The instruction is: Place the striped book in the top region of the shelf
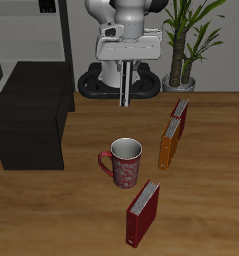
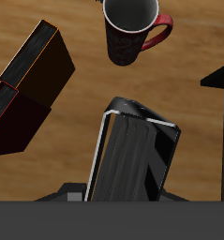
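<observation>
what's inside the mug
Nothing shows inside the mug: the wrist view looks into its open mouth and only dark wall appears. Its very bottom is too dark to tell.

mug (image 1: 124, 160): 1, red-patterned, upright on wooden surface (image 1: 213, 205) | red book (image 1: 142, 212): standing, nearer front edge than mug | orange book (image 1: 168, 143) and dark red book (image 1: 180, 115): 2, upright, touching, beside mug | potted plant (image 1: 186, 40): behind surface | grey-framed rack (image 1: 61, 35): at back

Even soft light, faint shadows

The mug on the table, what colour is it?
The mug is dark red, patterned, with a pale inside; the exterior view shows it best.
</observation>
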